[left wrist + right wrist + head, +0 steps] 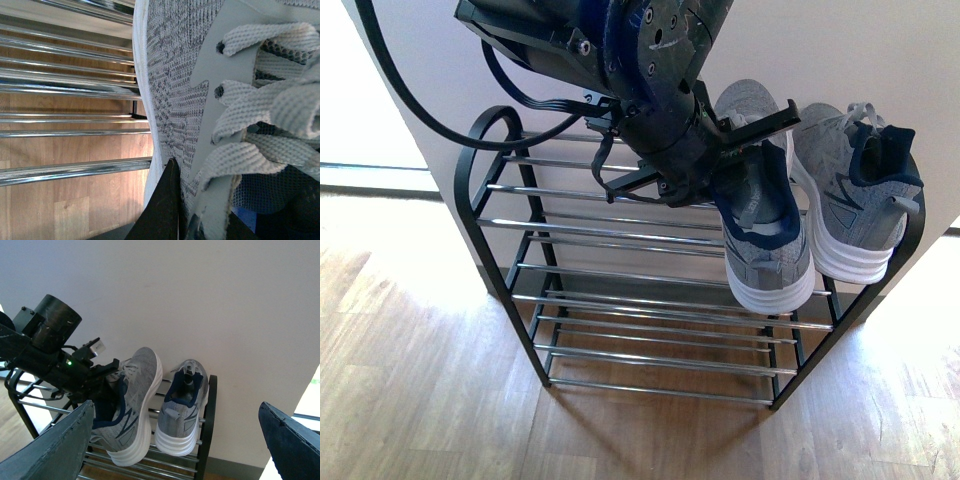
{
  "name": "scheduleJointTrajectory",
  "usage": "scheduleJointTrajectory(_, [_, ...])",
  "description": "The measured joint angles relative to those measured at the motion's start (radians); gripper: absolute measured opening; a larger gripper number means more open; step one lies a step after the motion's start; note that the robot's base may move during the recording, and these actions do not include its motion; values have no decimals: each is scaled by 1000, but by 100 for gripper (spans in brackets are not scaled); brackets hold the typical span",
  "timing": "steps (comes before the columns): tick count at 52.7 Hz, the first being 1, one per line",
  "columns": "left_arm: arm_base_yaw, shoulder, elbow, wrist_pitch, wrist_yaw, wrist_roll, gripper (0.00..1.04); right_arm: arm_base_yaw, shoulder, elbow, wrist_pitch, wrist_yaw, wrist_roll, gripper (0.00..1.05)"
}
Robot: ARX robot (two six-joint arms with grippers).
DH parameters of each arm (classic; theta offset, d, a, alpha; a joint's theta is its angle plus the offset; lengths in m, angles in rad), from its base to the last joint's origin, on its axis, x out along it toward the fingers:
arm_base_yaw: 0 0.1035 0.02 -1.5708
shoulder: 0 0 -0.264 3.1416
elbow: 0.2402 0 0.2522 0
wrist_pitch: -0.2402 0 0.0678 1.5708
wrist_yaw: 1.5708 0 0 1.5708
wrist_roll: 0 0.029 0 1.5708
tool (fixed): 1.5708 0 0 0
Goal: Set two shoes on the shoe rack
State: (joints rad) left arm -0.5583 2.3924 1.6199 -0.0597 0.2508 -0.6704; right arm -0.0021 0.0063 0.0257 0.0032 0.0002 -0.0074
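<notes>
The black shoe rack (485,215) with chrome bars stands against the wall. One grey sneaker (855,190) rests on its top tier at the far right, heel toward me. My left gripper (740,135) is shut on the second grey sneaker (765,230) and holds it over the top tier just left of the first, heel low. In the left wrist view the held shoe's knit side (170,75) and laces (260,115) fill the right half of the frame, with a dark finger (162,210) against it. My right gripper (175,440) is open and empty, back from the rack, facing both shoes (135,410) (182,415).
A white wall (840,50) rises right behind the rack. The floor (420,400) is light wood. A black cable (410,95) loops from the left arm above the rack's left end. The rack's left half and lower tiers (650,345) carry nothing.
</notes>
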Motion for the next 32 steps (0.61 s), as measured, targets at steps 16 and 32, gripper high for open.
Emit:
scheduleJointTrajectory(16, [2,37,92,-71,-5,9,2,0,0,0,0,0,0,96])
scheduleJointTrajectory(32, [8,71,163,-120,-22,34,2,0,0,0,0,0,0,96])
